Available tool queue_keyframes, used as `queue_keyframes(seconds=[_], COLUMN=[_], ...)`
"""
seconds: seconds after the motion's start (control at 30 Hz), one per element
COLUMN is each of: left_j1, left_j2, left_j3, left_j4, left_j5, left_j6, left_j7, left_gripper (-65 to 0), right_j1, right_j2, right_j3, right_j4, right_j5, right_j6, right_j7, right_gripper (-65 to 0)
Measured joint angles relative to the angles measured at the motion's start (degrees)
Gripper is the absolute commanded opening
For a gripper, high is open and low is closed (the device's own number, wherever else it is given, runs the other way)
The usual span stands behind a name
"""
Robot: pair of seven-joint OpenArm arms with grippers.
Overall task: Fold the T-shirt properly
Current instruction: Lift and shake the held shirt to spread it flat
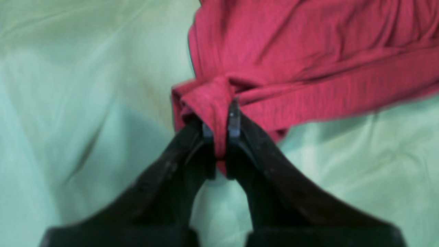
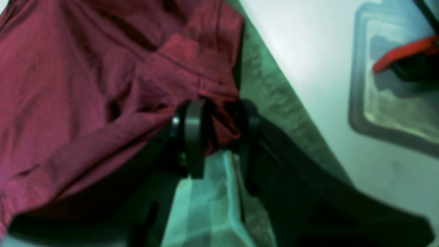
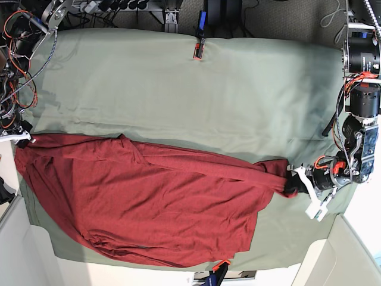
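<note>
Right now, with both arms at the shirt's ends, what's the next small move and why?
Probably back the right gripper clear: its jaws stand apart around the T-shirt edge at the table's rim. The left gripper is pinching the other end, bunched on the green cloth.

Base view looked straight down from high up, taking in the whole green sheet. Each wrist view sat close behind its own jaws, aimed along them. All three shared the red T-shirt.
</note>
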Motion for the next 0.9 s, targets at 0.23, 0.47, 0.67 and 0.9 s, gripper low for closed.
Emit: queue_keyframes(seconds=[0.23, 0.47, 0.67, 0.9], left_j1=[-4.9, -5.6, -5.3, 2.4], left_j2=[2.7, 3.0, -2.2, -7.4], left_j3=[0.0, -0.1, -0.2, -0.2], left_j4=[-6.7, -10.7, -9.1, -3.2], left_j5=[2.7, -5.8, -29.7, -31.3], left_j6=[0.0, 0.1, 0.2, 0.2], left_j7=[-3.5, 10.2, 23.4, 24.8], left_gripper=[-34.9, -28.8, -28.9, -28.9], right_j1=[0.0, 0.0, -1.1, -6.5], right_j2=[0.0, 0.0, 0.0, -1.1], right_j3=[0.0, 0.0, 0.0, 0.3], right_j4=[-0.2, -0.1, 5.1, 10.9], right_j5=[0.4, 6.4, 12.2, 15.4], right_j6=[-0.3, 0.8, 2.8, 3.2], right_j7=[0.0, -3.0, -8.7, -11.6], right_gripper=[-44.6, -35.0, -35.1, -35.1])
